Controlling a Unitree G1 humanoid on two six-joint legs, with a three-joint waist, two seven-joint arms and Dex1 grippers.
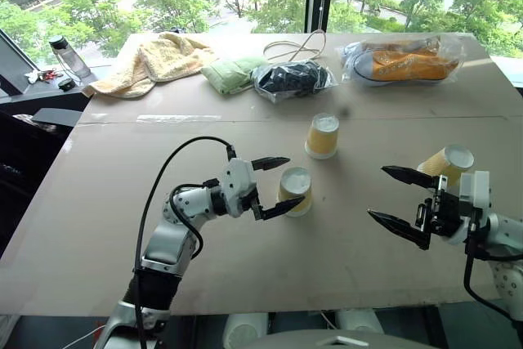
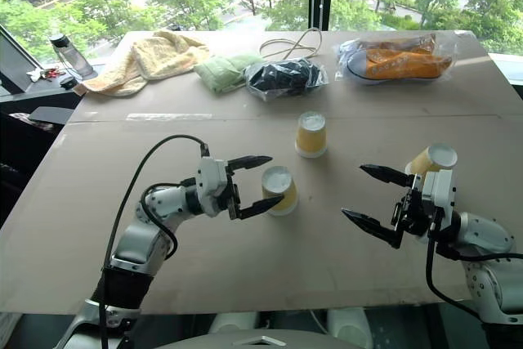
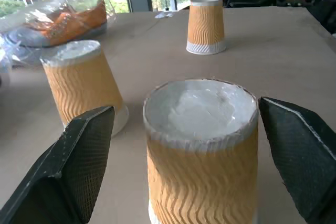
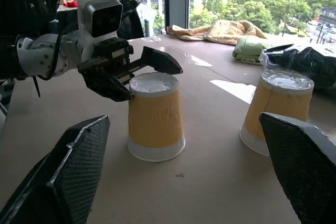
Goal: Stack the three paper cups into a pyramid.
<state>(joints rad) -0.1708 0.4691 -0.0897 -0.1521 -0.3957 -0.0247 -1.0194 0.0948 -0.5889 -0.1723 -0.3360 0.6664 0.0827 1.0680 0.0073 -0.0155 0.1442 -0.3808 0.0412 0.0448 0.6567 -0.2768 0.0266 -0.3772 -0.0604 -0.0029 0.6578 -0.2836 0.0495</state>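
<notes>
My left gripper (image 1: 274, 186) stands wide open around an upside-down cup (image 1: 295, 191), holding nothing. My right gripper (image 1: 400, 201) gapes empty. All three cups sit apart on the counter (image 1: 98, 226).

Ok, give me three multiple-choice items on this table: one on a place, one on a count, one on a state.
1. Where do the left gripper fingers stand?
A. either side of a cup
B. over the towel
C. on the bottle

2. How many paper cups stand on the table?
A. one
B. two
C. three

3. How are the cups?
A. stacked in a pyramid
B. upside down and apart
C. lying crushed

Key: 1 A, the near cup sits between its open fingers. 2 C, three show in the head views. 3 B, each stands alone with its white base up.
</notes>
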